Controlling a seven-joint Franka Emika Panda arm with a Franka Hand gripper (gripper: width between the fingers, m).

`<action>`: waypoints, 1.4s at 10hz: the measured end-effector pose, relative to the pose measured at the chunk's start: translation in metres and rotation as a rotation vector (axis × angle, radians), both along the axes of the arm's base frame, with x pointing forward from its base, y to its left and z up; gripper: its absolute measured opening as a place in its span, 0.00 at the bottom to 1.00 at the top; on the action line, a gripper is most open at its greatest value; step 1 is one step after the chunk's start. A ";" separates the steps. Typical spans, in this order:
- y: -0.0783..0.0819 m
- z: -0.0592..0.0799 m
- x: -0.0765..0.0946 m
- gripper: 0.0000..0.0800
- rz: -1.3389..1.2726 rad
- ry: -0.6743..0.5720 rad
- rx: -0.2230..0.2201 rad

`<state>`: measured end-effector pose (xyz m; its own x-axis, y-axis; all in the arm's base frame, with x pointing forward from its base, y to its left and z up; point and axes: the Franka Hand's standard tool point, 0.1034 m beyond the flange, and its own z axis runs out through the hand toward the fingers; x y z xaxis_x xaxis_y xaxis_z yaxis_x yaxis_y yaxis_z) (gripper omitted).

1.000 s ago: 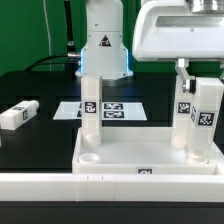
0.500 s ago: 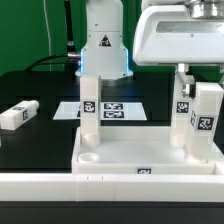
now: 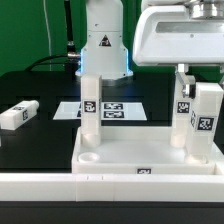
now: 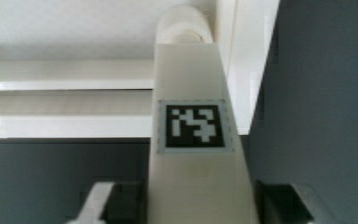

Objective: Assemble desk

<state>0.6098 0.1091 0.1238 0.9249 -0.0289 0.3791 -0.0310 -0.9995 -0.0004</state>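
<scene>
**Desk Assembly: One Top, Four Legs Counted**

One loose leg (image 3: 18,115) lay on the table at mid-left of the exterior frame. One desk top (image 3: 130,152) filled the lower centre. It carried three standing legs: a left upright leg (image 3: 91,118), a rear right leg (image 3: 183,112) and a front right leg (image 3: 207,118). The gripper (image 4: 190,200) was closed on one clamped leg (image 4: 194,90), fingers (image 4: 105,200) against both sides.

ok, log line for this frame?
gripper straddles upright leg, grip unclear | desk top: two more legs standing | loose leg on table
</scene>
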 end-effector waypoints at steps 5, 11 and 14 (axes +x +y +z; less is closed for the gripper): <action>-0.003 0.007 0.002 0.81 -0.002 -0.008 0.003; -0.004 0.023 0.005 0.81 -0.005 0.044 0.018; -0.006 0.013 -0.004 0.81 -0.017 0.220 0.015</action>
